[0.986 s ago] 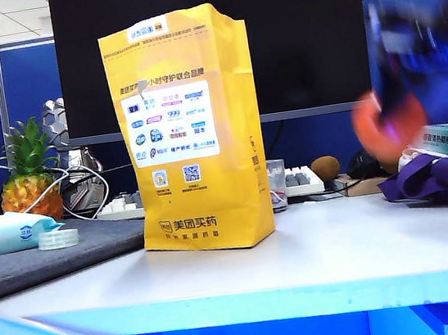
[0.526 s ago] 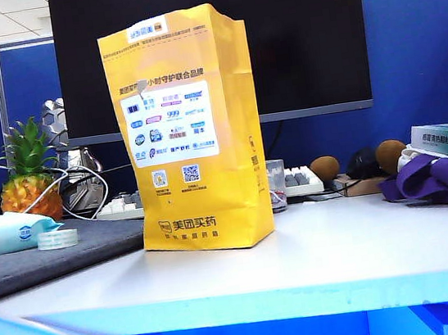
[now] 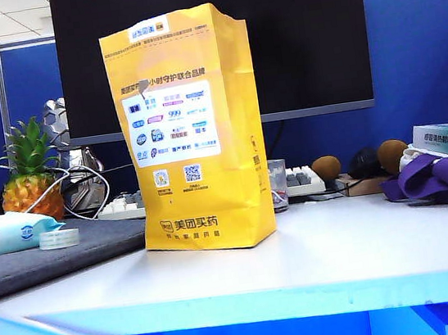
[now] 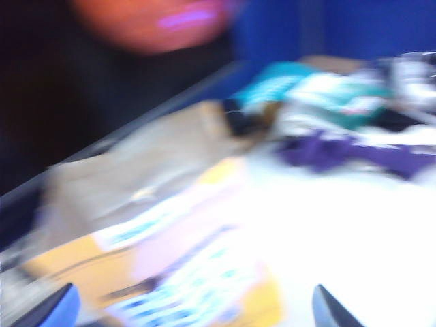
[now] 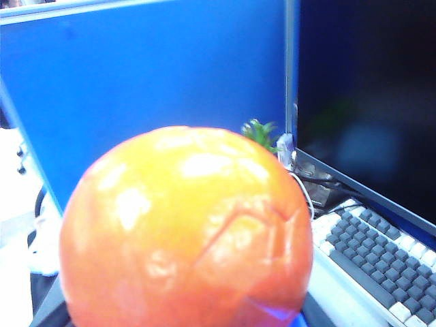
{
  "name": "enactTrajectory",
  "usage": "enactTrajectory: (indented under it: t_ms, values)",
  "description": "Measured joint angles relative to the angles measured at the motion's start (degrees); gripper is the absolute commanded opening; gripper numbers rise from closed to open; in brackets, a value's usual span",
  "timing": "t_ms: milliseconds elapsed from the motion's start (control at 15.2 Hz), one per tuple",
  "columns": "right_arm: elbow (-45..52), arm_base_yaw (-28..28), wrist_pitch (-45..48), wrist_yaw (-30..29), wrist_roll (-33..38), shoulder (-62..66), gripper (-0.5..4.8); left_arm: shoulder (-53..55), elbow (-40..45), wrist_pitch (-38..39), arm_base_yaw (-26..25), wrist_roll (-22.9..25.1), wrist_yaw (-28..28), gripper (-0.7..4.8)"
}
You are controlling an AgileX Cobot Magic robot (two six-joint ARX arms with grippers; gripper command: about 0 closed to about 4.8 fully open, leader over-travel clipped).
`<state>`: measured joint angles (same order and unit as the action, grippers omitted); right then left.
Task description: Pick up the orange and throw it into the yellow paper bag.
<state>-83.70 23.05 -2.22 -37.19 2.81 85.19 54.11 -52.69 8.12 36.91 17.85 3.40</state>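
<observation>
Orange (image 5: 184,231) sits clamped in your right gripper, high above the keyboard (image 5: 371,252). Your left gripper (image 4: 191,310) hangs wide open over the yellow paper bag (image 3: 190,126).

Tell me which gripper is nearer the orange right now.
Right. The orange fills the right wrist view, right at the right gripper, whose fingers are hidden, apparently holding it. The left gripper hangs open above the yellow paper bag, the orange farther off in its view.

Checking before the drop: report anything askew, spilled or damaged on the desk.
Nothing stands out. The yellow paper bag stands upright on the table; the orange fills the right wrist view, surface creased but intact.
</observation>
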Motion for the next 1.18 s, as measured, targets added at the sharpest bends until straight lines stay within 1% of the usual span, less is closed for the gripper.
enactTrajectory:
  t_ms: [66, 131, 197, 329, 526, 592, 657, 723, 789, 855, 920, 986, 1052, 1118, 1183]
  values:
    - [-0.52, 0.26, 0.28, 0.0, 0.42, 2.32, 2.38, 0.0, 0.0, 0.04, -1.7, -0.31, 3.78, 4.79]
    - [-0.52, 0.63, -0.09, -0.09, 0.44, 3.82, 4.53, 0.0, 0.0, 0.04, -2.73, -0.57, 5.01, 4.79]
    - [-0.48, 0.7, -0.24, -0.15, 0.44, 4.92, 4.79, 0.02, 0.0, 0.04, -2.95, -0.79, 4.98, 4.79]
    - [-0.48, 0.59, 0.44, -0.92, 0.33, 5.7, 4.79, 0.02, 0.0, 0.07, -2.84, -0.79, 5.16, 4.79]
    - [-0.85, 0.42, 5.27, -0.98, 0.37, 5.57, 4.79, 0.02, 0.0, 0.02, -2.86, -0.76, 4.5, 4.79]
    - [-1.55, -0.35, 5.29, -0.94, 0.42, 4.94, 4.79, -0.39, 0.0, -0.26, -2.73, -0.11, -2.05, 4.79]
    - [-1.53, -1.33, 4.7, -0.74, 0.46, 3.23, 4.79, -1.66, 0.02, -0.9, -2.71, 1.05, -11.43, 4.79]
    - [-1.55, -3.13, 4.09, 1.22, 0.09, -0.92, 4.79, -5.64, 0.04, -2.27, -3.17, 2.6, -19.5, 4.79]
    - [-1.62, -5.01, 3.93, 1.42, -0.87, -3.65, 4.79, -8.72, 0.0, -3.04, -3.87, 3.13, -19.37, 4.79]
    - [-1.66, -7.13, 2.89, 1.49, -1.64, -6.82, 4.79, -11.98, 0.0, -2.91, -4.79, 3.17, -16.92, 4.79]
    - [-1.66, -9.57, -0.42, 1.66, -2.82, -10.88, 4.79, -17.16, 0.46, -2.78, -5.99, 3.15, -12.85, 4.79]
    - [-1.66, -10.93, -3.78, 1.68, -4.81, -13.62, 4.79, -20.9, 1.75, -2.89, -6.1, 3.15, -10.84, 4.79]
    - [-1.55, -11.74, -9.53, 1.7, -9.09, -17.88, 4.79, -26.8, 4.81, -2.97, -5.97, 3.37, -10.34, 4.79]
    - [-0.57, -11.65, -12.48, 1.73, -11.43, -22.08, 4.79, -32.96, 8.87, -2.56, -6.01, 3.91, -12.39, 4.79]
    - [0.04, -11.63, -13.25, 2.08, -12.09, -24.5, 4.79, -37.2, 11.26, -1.99, -6.03, 4.2, -13.38, 4.79]
